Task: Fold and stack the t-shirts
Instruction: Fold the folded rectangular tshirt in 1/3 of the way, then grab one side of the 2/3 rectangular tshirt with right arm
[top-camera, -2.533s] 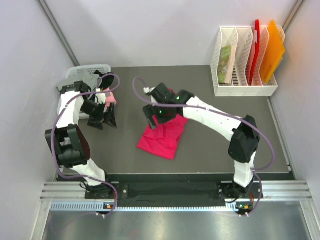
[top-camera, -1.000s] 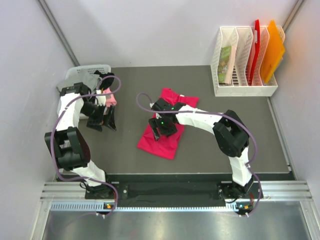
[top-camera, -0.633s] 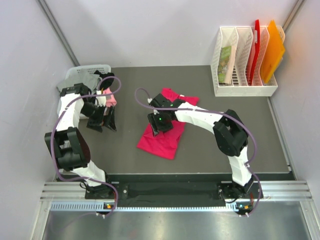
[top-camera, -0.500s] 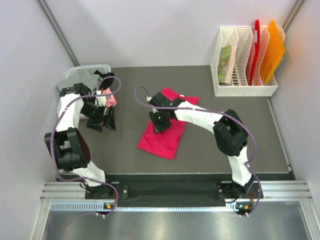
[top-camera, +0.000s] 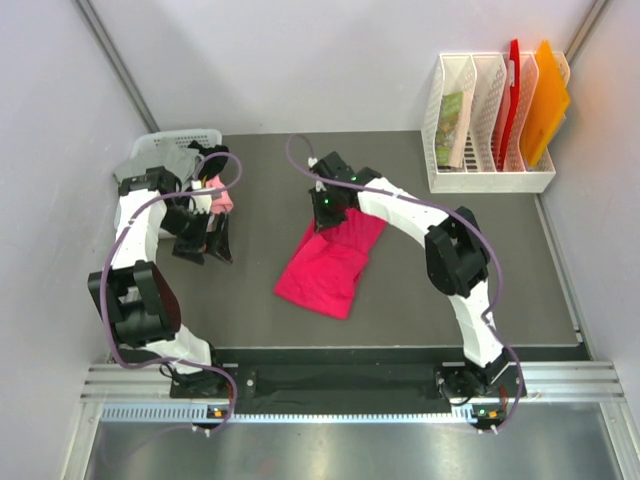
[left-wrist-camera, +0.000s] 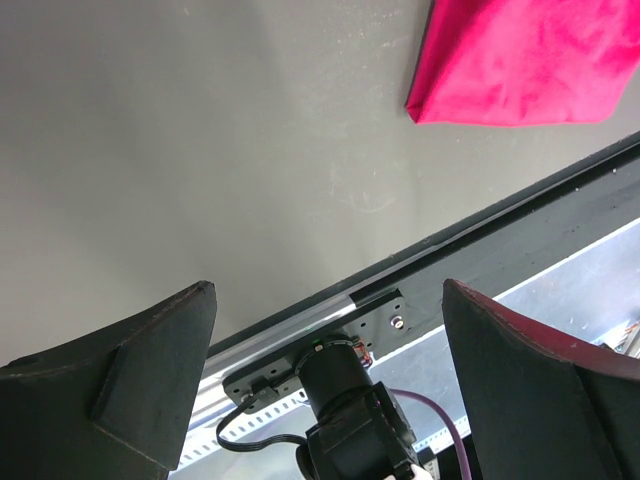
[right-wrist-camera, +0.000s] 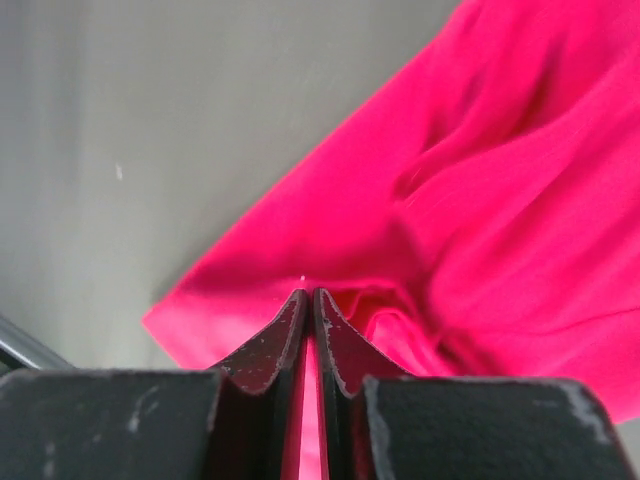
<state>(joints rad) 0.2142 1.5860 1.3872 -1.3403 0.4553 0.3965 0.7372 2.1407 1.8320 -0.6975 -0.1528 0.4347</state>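
right claw pinches the red shirt

the right claw (right-wrist-camera: 308, 297) is shut tight on a fold of the red shirt (top-camera: 330, 265). the shirt lies near the middle of the dark table (top-camera: 250, 300). the left claw (left-wrist-camera: 328, 287) is wide open over the table and holds nothing. it hangs just beside the basket (top-camera: 185, 135), where a grey shirt (top-camera: 165, 160) and a pink shirt (top-camera: 222, 197) lie.
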